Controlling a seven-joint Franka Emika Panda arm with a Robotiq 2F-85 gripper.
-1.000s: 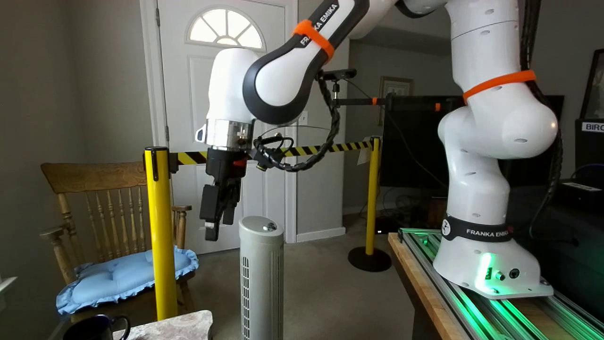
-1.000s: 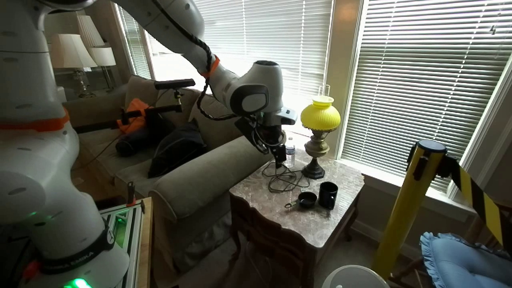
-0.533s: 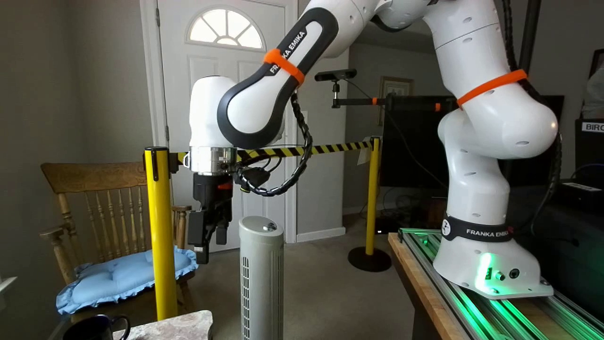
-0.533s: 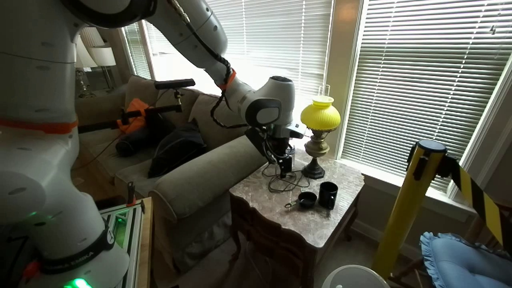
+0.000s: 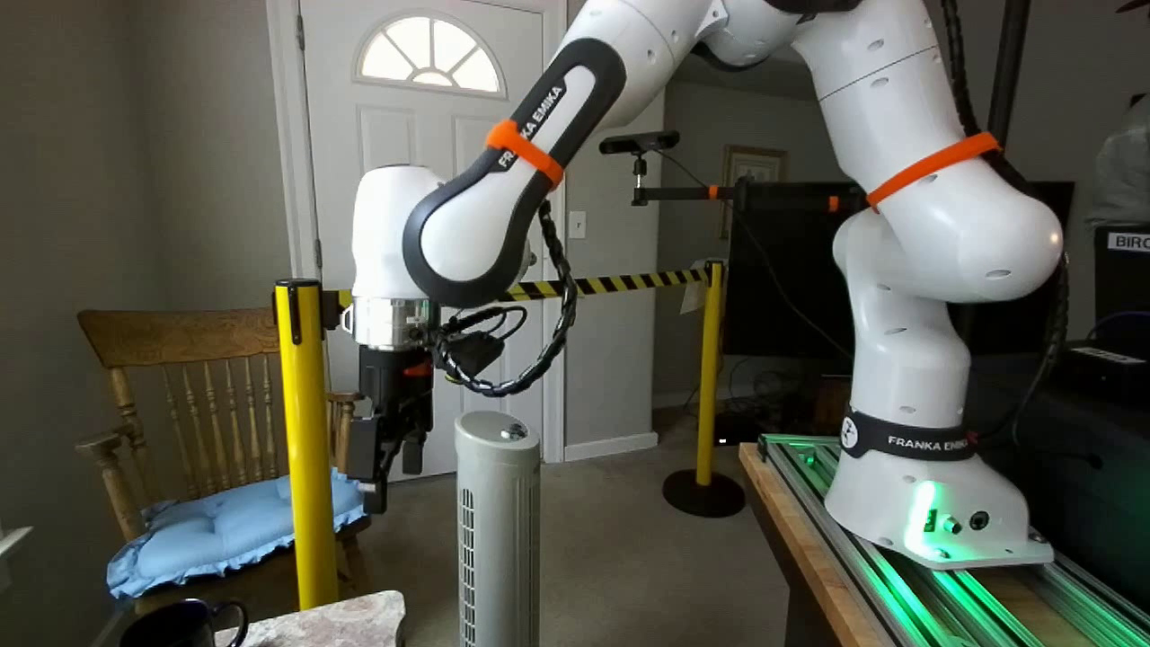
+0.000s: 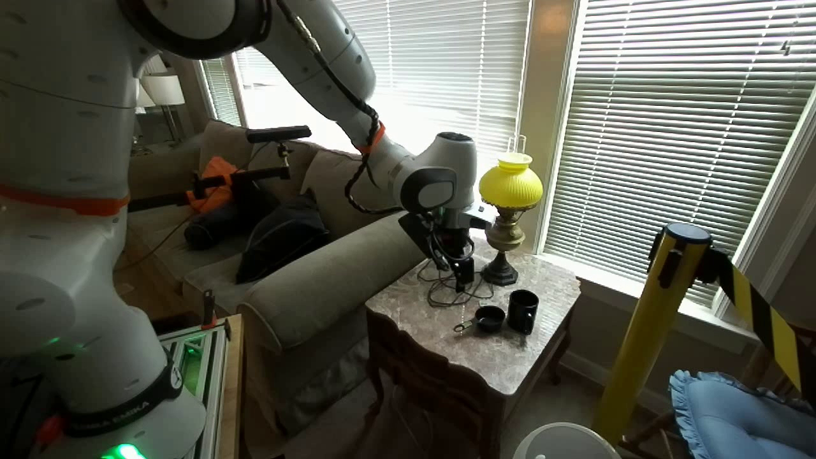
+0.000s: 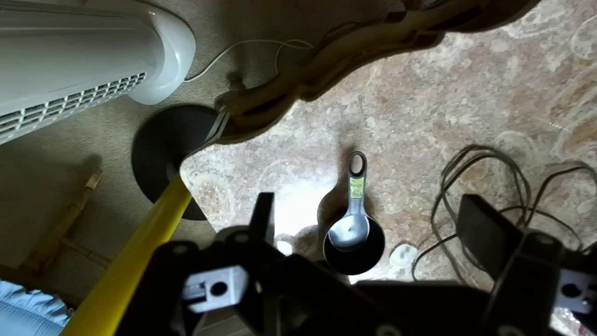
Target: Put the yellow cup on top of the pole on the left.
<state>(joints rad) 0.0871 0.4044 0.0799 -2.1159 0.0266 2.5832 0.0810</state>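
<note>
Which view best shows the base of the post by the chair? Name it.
The wrist view: much of the black base shows, the tabletop covering some. In both exterior views the post shows without its base.

White arm [image 5: 741, 40] stands on its base [image 5: 885, 517], bent over at the top, forearm [image 5: 579, 85] slants down to the wrist [image 5: 395, 229], gripper [image 7: 373, 221] points down, fingers [image 7: 487, 235] stand wide apart

Wht arm [image 5: 952, 243], blk trim [image 5: 463, 293], 2 orange bands [image 5: 934, 168], braided blk cable [image 5: 568, 310]; FRANKA EMIKA [image 5: 927, 441] on blk collar [image 5: 921, 452]; slvr wrist ring [image 5: 388, 323]; grn-lit base [image 5: 885, 530]; blk gripper [image 7: 373, 223] w/ mtl plates [image 7: 235, 284].
</note>
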